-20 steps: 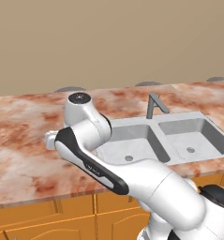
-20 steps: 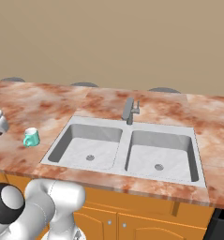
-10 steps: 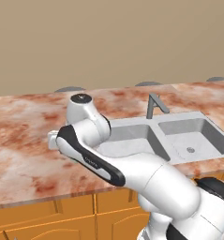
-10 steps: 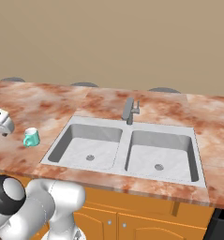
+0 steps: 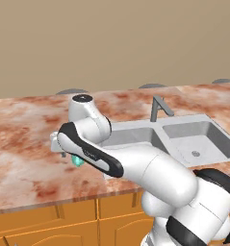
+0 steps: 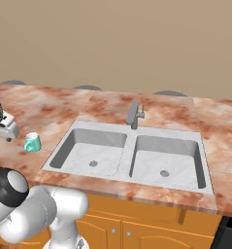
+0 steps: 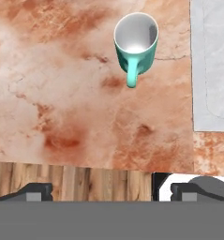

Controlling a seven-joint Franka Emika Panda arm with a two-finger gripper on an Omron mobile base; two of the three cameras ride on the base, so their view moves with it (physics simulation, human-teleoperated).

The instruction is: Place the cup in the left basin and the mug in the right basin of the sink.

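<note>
The teal mug (image 7: pixel 136 44) stands upright on the marble counter, white inside showing, its handle turned toward me. It also shows left of the sink (image 6: pixel 205 160) as the mug (image 6: pixel 33 142), and under my forearm as the mug (image 5: pixel 78 161). My gripper (image 7: pixel 111 190) hovers open above the counter's front edge, short of the mug, with nothing between its fingers. From the right base camera the gripper (image 6: pixel 8 133) hangs just left of the mug. The left basin (image 6: pixel 91 151) and right basin (image 6: pixel 166 158) hold nothing. The cup is out of view.
A grey faucet (image 6: pixel 134 114) rises behind the divider between the two basins. The sink's flat rim (image 7: pixel 212 70) lies right of the mug in the hand view. Orange cabinet fronts (image 6: pixel 137 228) run below the counter. My arm (image 5: pixel 135 163) covers part of the left basin.
My hand has moved a little to the right, bringing it closer to the mug. The mug has stayed put and the jaws have stayed open.
</note>
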